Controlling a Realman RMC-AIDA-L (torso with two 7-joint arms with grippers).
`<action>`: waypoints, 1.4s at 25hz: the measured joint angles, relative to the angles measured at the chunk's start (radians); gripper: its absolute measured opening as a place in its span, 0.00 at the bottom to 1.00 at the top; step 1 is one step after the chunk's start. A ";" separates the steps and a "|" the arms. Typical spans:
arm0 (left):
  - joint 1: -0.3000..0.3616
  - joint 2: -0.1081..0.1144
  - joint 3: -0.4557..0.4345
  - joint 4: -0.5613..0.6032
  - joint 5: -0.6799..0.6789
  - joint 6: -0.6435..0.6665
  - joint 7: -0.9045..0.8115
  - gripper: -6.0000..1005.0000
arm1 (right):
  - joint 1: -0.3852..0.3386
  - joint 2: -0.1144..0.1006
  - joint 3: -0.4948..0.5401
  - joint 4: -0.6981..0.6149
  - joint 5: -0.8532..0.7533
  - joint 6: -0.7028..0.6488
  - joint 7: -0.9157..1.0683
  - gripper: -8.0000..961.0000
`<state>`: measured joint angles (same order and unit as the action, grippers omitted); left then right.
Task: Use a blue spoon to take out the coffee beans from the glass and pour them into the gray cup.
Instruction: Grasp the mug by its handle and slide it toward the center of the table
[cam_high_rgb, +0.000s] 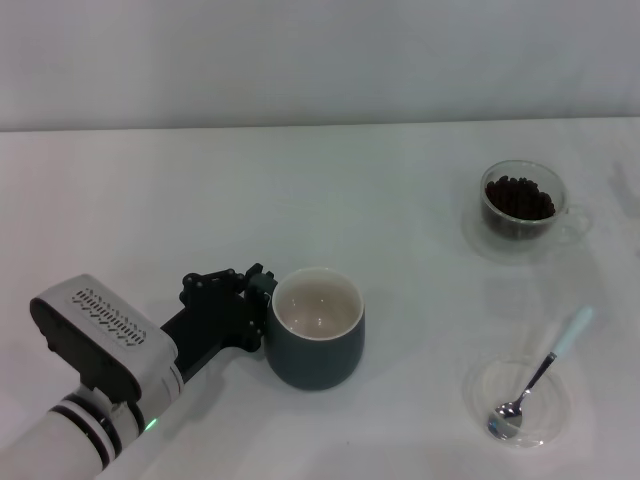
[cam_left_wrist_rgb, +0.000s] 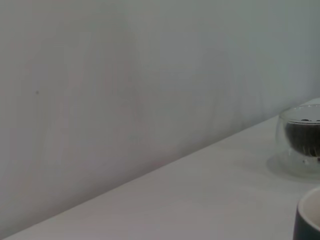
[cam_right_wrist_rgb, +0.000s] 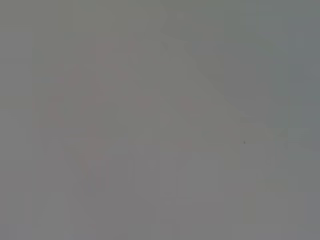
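Note:
The gray cup (cam_high_rgb: 318, 345) stands upright near the table's front, its cream inside bare; its rim also shows (cam_left_wrist_rgb: 309, 220) in the left wrist view. My left gripper (cam_high_rgb: 258, 305) is closed on the handle at the cup's left side. The glass (cam_high_rgb: 556, 232) holding the coffee beans (cam_high_rgb: 520, 198) stands at the far right, and appears again as glass (cam_left_wrist_rgb: 300, 165) and beans (cam_left_wrist_rgb: 304, 136). The blue spoon (cam_high_rgb: 540, 375) lies with its metal bowl in a flat clear dish (cam_high_rgb: 478, 388) at the front right, handle pointing away. My right gripper is out of view.
The white table (cam_high_rgb: 200, 200) ends at a pale wall along the back. The right wrist view shows only a blank grey surface.

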<state>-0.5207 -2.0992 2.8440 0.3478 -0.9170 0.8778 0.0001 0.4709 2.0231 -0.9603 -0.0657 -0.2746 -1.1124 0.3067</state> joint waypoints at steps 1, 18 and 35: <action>0.003 0.001 0.000 0.001 0.008 0.000 0.000 0.11 | 0.000 -0.001 0.000 0.000 0.000 0.000 0.000 0.91; 0.030 0.004 0.000 0.011 0.048 0.025 0.062 0.21 | 0.003 -0.003 0.000 0.000 0.000 -0.002 0.000 0.91; 0.103 0.008 -0.007 0.010 0.050 0.114 0.153 0.64 | 0.002 -0.001 0.000 0.000 0.000 -0.005 0.000 0.91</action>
<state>-0.4182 -2.0913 2.8368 0.3581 -0.8666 0.9918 0.1534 0.4729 2.0217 -0.9602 -0.0659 -0.2746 -1.1171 0.3067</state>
